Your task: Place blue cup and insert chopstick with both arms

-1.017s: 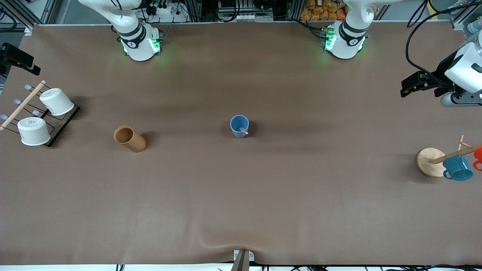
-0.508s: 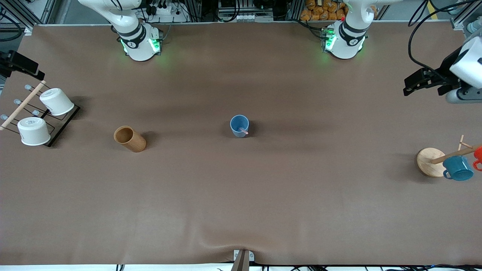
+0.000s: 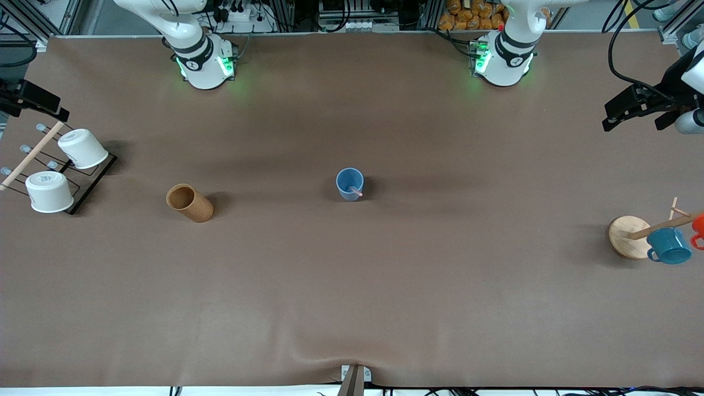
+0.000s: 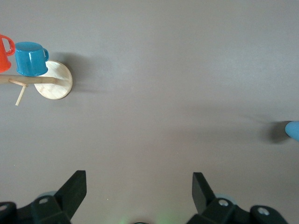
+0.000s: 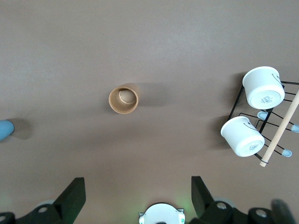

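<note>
The blue cup (image 3: 350, 184) stands upright near the middle of the worktop (image 3: 385, 286), and the chopstick (image 3: 356, 191) sits inside it, its pale pink tip leaning on the rim at the side nearer the front camera. Left gripper (image 3: 632, 107) hangs in the air over the edge of the worktop at the left arm's end, jaws apart and holding nothing — the left wrist view shows both fingers (image 4: 74, 189) spread wide over bare surface. Right gripper (image 3: 33, 100) is up at the right arm's end, over the wire rack (image 3: 82, 187) that carries two white cups (image 3: 82, 148); its jaws are likewise apart and empty, as the right wrist view shows. A brown wooden cup (image 3: 190, 203) stands between the rack and the blue cup. At the left arm's end a round wooden base (image 3: 627, 236) carries a dowel with a teal mug (image 3: 669, 246) and an orange mug (image 3: 698, 228) hung on it — both well apart from the blue cup.
</note>
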Motion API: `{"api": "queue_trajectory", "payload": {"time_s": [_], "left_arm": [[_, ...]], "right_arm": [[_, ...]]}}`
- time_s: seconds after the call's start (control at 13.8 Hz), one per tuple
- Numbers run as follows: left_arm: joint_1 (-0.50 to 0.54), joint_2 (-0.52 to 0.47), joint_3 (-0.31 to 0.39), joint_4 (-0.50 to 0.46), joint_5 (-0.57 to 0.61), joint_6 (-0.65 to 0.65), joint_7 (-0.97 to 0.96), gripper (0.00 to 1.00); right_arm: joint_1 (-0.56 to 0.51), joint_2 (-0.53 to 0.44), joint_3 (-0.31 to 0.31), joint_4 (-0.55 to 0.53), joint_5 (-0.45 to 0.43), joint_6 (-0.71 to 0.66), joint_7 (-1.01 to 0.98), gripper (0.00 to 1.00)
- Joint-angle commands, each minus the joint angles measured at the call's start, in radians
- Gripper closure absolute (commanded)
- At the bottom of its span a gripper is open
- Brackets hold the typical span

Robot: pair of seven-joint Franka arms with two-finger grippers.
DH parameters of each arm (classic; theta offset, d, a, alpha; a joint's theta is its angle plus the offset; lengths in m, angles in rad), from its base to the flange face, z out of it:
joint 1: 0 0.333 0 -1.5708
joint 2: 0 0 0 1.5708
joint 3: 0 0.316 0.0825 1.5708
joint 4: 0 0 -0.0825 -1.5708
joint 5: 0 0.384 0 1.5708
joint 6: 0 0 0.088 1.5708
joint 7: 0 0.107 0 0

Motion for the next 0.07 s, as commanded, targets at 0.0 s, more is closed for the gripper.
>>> {"api": "queue_trajectory", "payload": {"time_s": [0.0], "left_arm": [[-0.001,0.005,-0.003,0.021,-0.005,-0.023,-0.002,0.0]], "right_arm": [[0.01,0.001,0.0,0.002,-0.006,0.004,0.015,0.0]]}}
